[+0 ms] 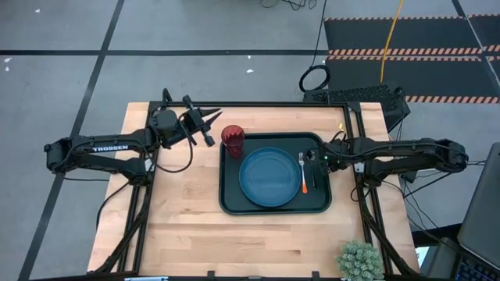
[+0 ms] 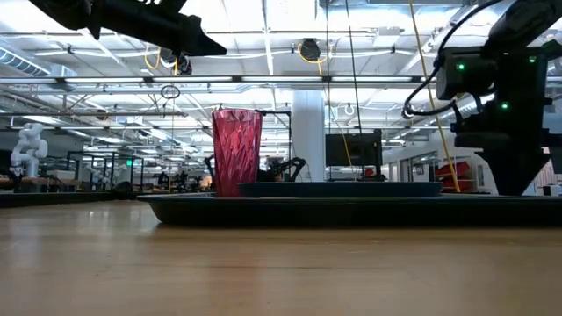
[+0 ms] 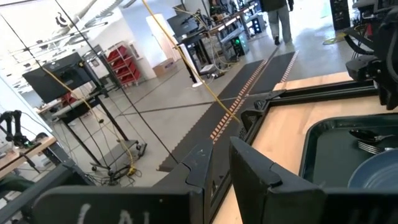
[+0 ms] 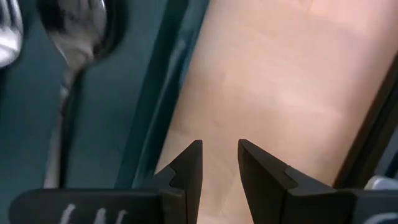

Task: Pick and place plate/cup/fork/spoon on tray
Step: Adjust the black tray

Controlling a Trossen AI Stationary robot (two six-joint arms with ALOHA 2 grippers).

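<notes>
The dark tray (image 1: 234,204) lies in the middle of the table. On it rest the blue plate (image 1: 269,178), the red cup (image 1: 233,138) upright in the tray's far left corner, the orange-handled fork (image 1: 303,176) and the dark spoon (image 1: 314,173) right of the plate. My left gripper (image 1: 212,129) is open and empty, raised beside the cup's left. My right gripper (image 1: 326,156) is open and empty, just over the tray's right rim; its wrist view (image 4: 219,146) shows bare wood between the fingers and the spoon's bowl (image 4: 74,25) beside them.
A small green plant (image 1: 359,261) stands at the table's near right corner. Bare wood lies left of and in front of the tray. The black frame rail (image 1: 273,104) runs along the table's far edge.
</notes>
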